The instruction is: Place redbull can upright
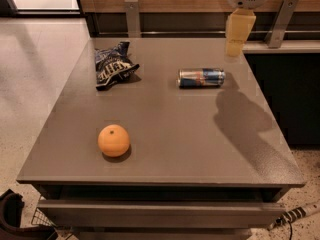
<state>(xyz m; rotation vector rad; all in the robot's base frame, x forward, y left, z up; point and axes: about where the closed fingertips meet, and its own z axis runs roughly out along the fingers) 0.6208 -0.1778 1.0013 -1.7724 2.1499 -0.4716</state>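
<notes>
– What's there?
– Nearest me, a round orange on the smooth grey tabletop. Farther back, the slim metal redbull can lies on its side, right of a crinkled snack bag.
– The gripper?
– Cream, blocky, above the far right edge. Open or closed, I cannot tell.

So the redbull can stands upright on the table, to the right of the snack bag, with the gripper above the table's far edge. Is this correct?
No. The camera view shows the redbull can lying on its side, not upright. The rest holds: it is on the table, right of the snack bag, with the gripper above the far edge.
</notes>
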